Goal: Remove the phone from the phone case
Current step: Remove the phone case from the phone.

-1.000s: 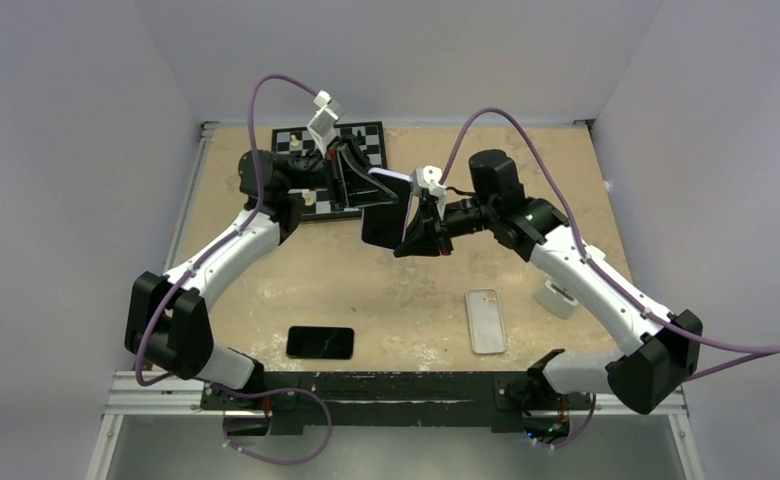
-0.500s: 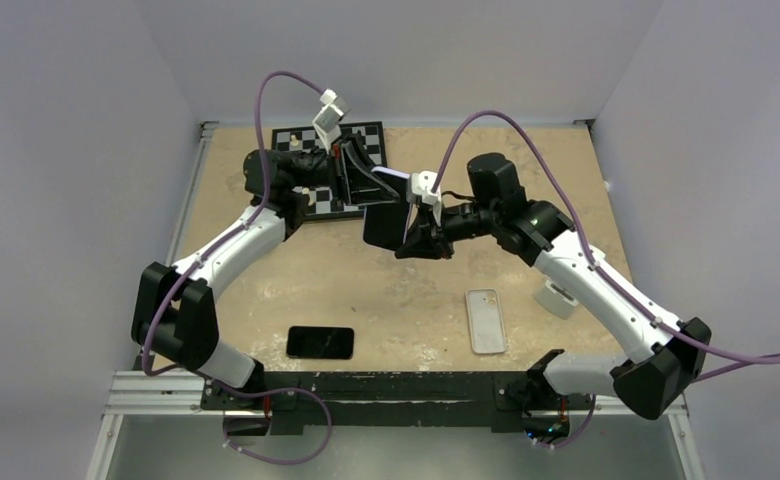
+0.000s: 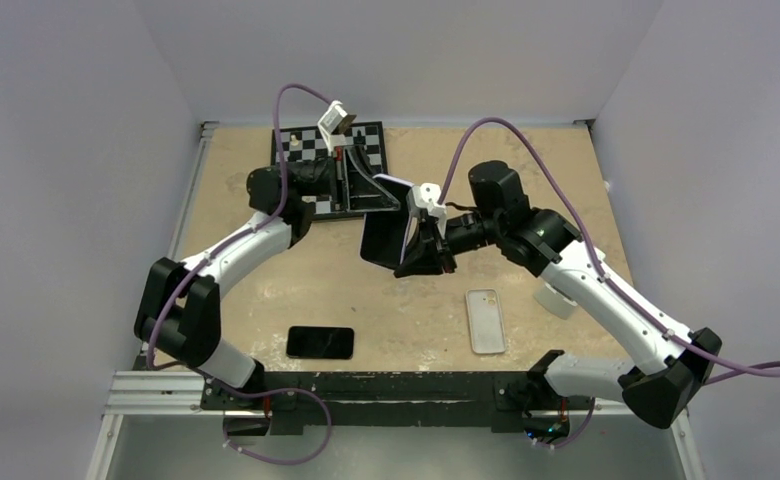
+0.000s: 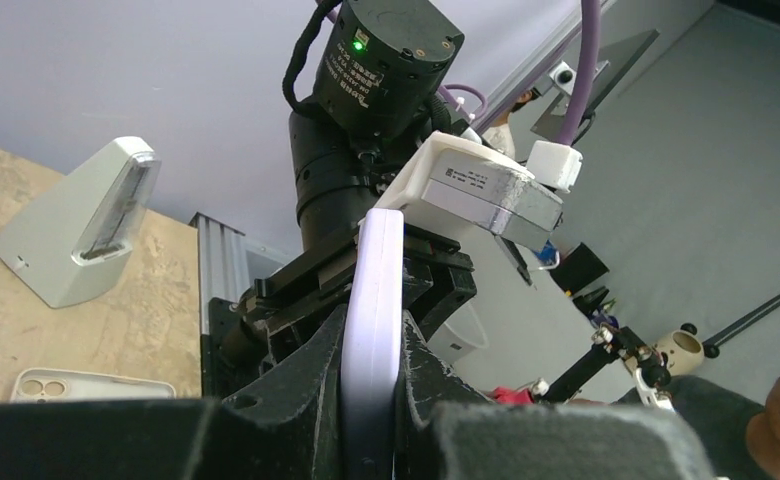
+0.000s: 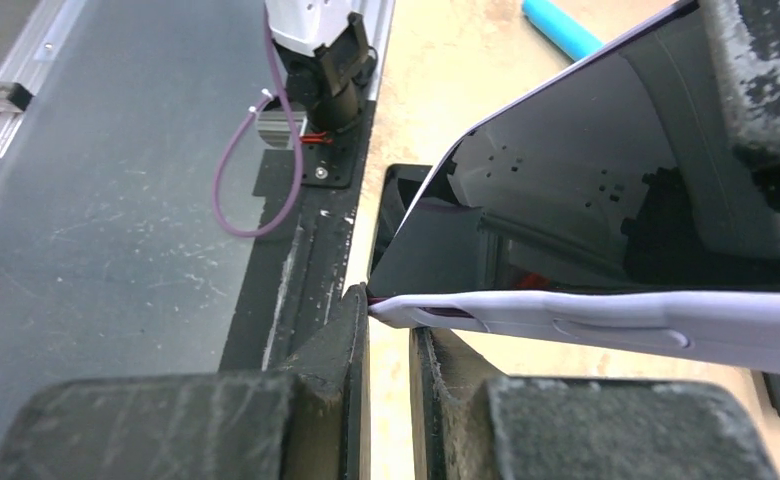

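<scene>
A phone [image 3: 381, 242] with a dark screen, in a lavender phone case [image 3: 393, 181], hangs in the air between both grippers over the middle of the table. My left gripper [image 3: 368, 192] is shut on the cased phone's far edge; in the left wrist view the lavender case [image 4: 376, 290] stands edge-on, pinched between my left gripper's [image 4: 371, 345] fingers. My right gripper [image 3: 414, 247] holds the near end. In the right wrist view the case's corner [image 5: 406, 308] sits at the tips of my right gripper [image 5: 388, 320], nearly closed on it, below the phone's screen [image 5: 566, 200].
A second black phone [image 3: 320, 342] and a clear empty case [image 3: 486, 320] lie near the table's front edge. A chessboard [image 3: 306, 140] with pieces lies at the back, under the left arm. A white stand [image 3: 556, 298] sits at the right, under the right forearm.
The right gripper has moved a little nearer. The left gripper has barely shifted and stays on the case's far edge.
</scene>
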Robot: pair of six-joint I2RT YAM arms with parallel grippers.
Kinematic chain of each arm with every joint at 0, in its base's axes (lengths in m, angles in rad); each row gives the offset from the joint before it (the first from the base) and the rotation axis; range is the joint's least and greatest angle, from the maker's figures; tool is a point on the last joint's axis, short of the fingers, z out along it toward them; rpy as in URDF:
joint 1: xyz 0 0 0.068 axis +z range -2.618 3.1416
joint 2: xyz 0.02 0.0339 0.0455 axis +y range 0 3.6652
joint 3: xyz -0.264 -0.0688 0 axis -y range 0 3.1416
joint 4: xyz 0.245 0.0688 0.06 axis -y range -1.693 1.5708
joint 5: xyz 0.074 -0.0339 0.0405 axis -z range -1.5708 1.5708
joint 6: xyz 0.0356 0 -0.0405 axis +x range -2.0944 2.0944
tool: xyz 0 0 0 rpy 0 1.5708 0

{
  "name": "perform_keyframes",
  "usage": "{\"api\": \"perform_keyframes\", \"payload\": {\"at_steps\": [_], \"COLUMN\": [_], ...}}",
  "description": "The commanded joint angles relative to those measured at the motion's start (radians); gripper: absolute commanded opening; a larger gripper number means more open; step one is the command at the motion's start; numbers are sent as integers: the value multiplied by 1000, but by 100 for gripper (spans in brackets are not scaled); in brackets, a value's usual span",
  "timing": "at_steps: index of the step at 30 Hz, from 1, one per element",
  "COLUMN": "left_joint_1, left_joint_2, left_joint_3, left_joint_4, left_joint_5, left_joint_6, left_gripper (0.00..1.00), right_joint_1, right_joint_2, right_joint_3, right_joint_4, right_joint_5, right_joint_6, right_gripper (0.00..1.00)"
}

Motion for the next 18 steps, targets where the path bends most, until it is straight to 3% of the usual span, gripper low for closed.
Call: {"api": "perform_keyframes", "payload": {"at_steps": [1, 5, 12, 18], "left_joint_1": [-68, -102, -137, -147], "left_joint_2": [-130, -197, -222, -284], "left_joint_3": [-56, -66, -56, -55], "left_joint_4": [-155, -378, -420, -613], "left_joint_5": [-63, -94, -127, -157], "left_joint_6": [-115, 35, 43, 169], "left_gripper": [0, 0, 0, 0], "right_joint_1": [-14, 9, 32, 44], "right_joint_2": [-15, -36, -64, -72], "right_joint_3": [42, 40, 35, 44], "right_joint_4": [235, 265, 272, 285], "right_joint_5": [139, 197, 278, 361], "right_joint_6": [-100, -92, -105, -95], "right_gripper": [0, 0, 0, 0]}}
